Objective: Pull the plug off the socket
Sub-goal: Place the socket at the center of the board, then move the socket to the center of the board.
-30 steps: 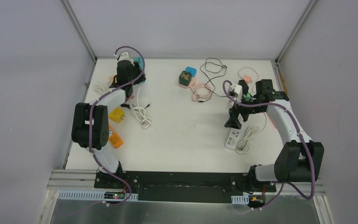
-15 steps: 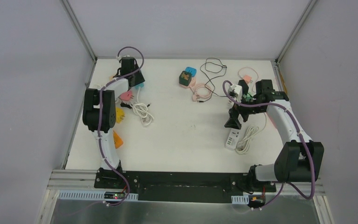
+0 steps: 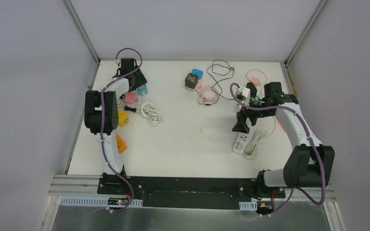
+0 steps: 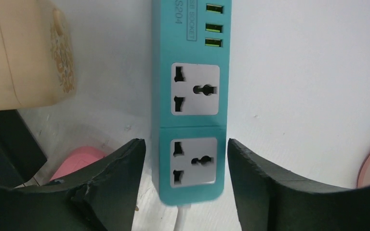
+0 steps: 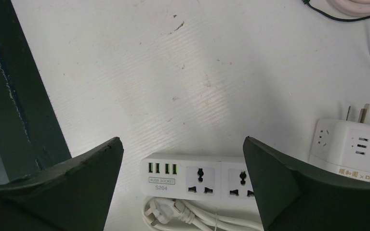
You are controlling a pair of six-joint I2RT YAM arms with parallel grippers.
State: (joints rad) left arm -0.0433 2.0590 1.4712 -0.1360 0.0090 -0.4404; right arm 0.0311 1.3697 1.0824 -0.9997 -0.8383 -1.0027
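With left pincer [image 4: 185,143] part-open astride teal strip [image 4: 190,53], sockets bare, pink plug [image 3: 131,98] seemingly out, lying just beside on table [image 5: 173,72], right pincer [image 5: 182,139] wide over white strip [image 5: 220,163]: widen, lift straight, avoid dragging strip.

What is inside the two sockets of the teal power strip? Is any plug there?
Nothing: both sockets of the teal power strip are empty, and its three USB ports too. Its far end is cut off by the picture's edge, so further sockets cannot be seen.
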